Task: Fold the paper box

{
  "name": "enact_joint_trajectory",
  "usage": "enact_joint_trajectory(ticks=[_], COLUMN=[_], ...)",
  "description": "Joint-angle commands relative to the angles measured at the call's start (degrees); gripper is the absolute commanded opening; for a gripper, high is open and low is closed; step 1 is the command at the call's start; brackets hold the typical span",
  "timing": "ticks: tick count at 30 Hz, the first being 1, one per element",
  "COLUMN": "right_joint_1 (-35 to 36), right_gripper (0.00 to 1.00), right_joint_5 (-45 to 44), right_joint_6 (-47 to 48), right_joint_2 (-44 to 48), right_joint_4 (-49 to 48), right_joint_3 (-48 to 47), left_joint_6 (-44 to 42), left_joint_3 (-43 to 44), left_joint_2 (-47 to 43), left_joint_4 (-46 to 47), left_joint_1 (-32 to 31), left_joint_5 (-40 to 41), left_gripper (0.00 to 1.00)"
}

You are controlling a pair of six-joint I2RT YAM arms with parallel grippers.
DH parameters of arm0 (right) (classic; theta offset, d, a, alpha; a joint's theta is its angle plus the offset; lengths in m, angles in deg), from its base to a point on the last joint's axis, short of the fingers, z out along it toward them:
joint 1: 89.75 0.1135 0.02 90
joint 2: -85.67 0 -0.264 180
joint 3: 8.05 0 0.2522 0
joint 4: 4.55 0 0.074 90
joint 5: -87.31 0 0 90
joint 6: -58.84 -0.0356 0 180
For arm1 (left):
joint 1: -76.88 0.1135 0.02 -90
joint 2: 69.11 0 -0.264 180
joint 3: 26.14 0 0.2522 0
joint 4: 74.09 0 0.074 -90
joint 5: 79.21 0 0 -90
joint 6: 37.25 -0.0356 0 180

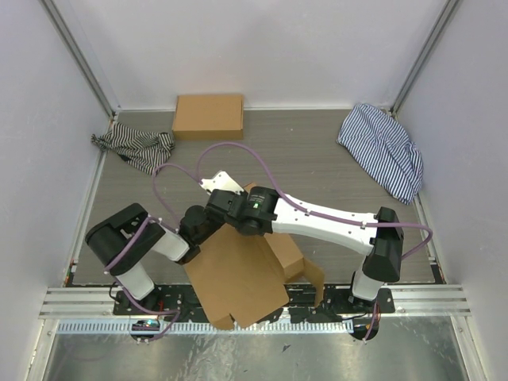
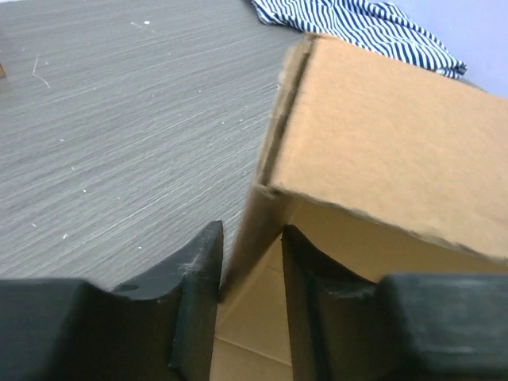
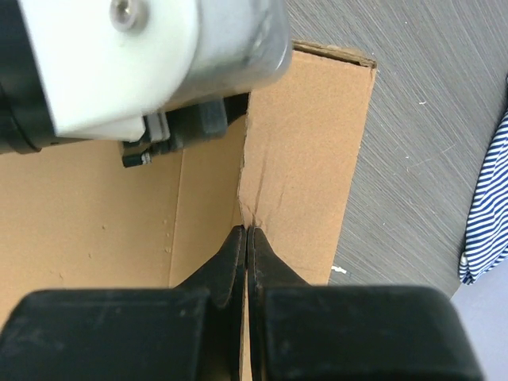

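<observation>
The paper box [image 1: 238, 278] is a brown cardboard mailer, partly folded, lying at the near edge between the arm bases with a flap [image 1: 316, 278] sticking out to the right. In the left wrist view my left gripper [image 2: 250, 258] straddles an upright side wall of the paper box [image 2: 381, 135], one finger [image 2: 198, 294] outside and one inside, closing on it. In the right wrist view my right gripper [image 3: 248, 232] is pinched shut on the thin edge of a panel of the paper box [image 3: 305, 151]. Both wrists meet over the box [image 1: 230, 214].
A second, closed brown box [image 1: 208, 117] sits at the back wall. A striped cloth [image 1: 135, 149] lies at the back left and another striped cloth [image 1: 382, 149] at the back right, also in the left wrist view [image 2: 357, 24]. Walls enclose three sides.
</observation>
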Motion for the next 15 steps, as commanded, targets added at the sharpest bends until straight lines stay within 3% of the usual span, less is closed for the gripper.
enact_joint_trajectory(ticks=[1, 3, 4, 5, 6, 7, 11, 15], right_joint_1=[0.26, 0.3, 0.28, 0.3, 0.29, 0.28, 0.29, 0.28], right_gripper=[0.03, 0.1, 0.24, 0.42, 0.73, 0.97, 1.0, 1.0], right_joint_5=[4.64, 4.48, 4.38, 4.3, 4.29, 4.09, 1.74, -3.55], right_joint_6=[-0.6, -0.75, -0.88, -1.07, -1.38, -1.76, -3.59, -4.51], right_joint_2=[2.02, 2.1, 2.32, 2.74, 3.26, 4.19, 9.21, 13.99], right_joint_4=[-2.7, -2.69, -2.85, -2.92, -3.07, -3.31, -4.43, -4.79], right_joint_3=[0.13, 0.05, 0.01, -0.07, -0.18, -0.24, -0.41, 0.57], left_joint_6=[-1.12, -0.28, -0.07, 0.05, 0.13, 0.05, 0.54, 3.36], left_joint_3=[3.19, 3.61, 3.51, 3.3, 2.9, 2.39, -0.09, 1.05], left_joint_2=[1.81, 2.51, 2.7, 2.77, 2.66, 2.46, -0.09, -9.42], left_joint_4=[5.27, 5.27, 5.27, 5.27, 5.27, 5.27, 3.74, -15.17], left_joint_1=[-0.17, -0.17, -0.24, -0.33, -0.31, -0.33, -0.38, -0.32], left_joint_5=[-0.27, -0.08, 0.3, 0.87, 1.44, 2.1, 3.92, 4.21], left_gripper=[0.25, 0.01, 0.0, 0.0, 0.0, 0.0, 0.0, 0.0])
